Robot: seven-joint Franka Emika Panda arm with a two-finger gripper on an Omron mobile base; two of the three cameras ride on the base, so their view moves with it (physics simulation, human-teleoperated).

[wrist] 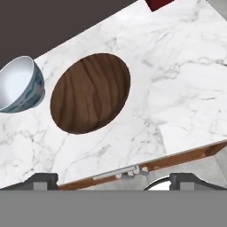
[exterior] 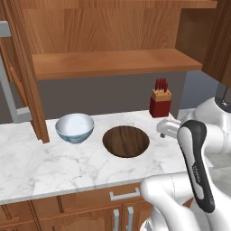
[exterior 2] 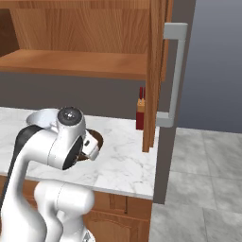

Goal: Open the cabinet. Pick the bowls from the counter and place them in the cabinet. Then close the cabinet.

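The cabinet (exterior: 113, 63) is seen open, its shelf bare. A wooden bowl (exterior: 126, 141) and a white bowl (exterior: 75, 127) are seen empty on the counter (exterior: 45, 167). The gripper (wrist: 113, 179) is spread apart.

No readable text, labels or numbers can be made out anywhere; a tiny marking on the arm (exterior: 197, 171) is too blurred.

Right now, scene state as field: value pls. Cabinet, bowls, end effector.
cabinet: both doors open, shelf bare
left door: swung out, edge-on
right door: swung out, edge-on
wooden bowl: on counter, not grasped
white bowl: on counter, beside wooden bowl, apart
knife block: back of counter
end effector: open, above the counter's front edge, holding nothing
bowls placed: none
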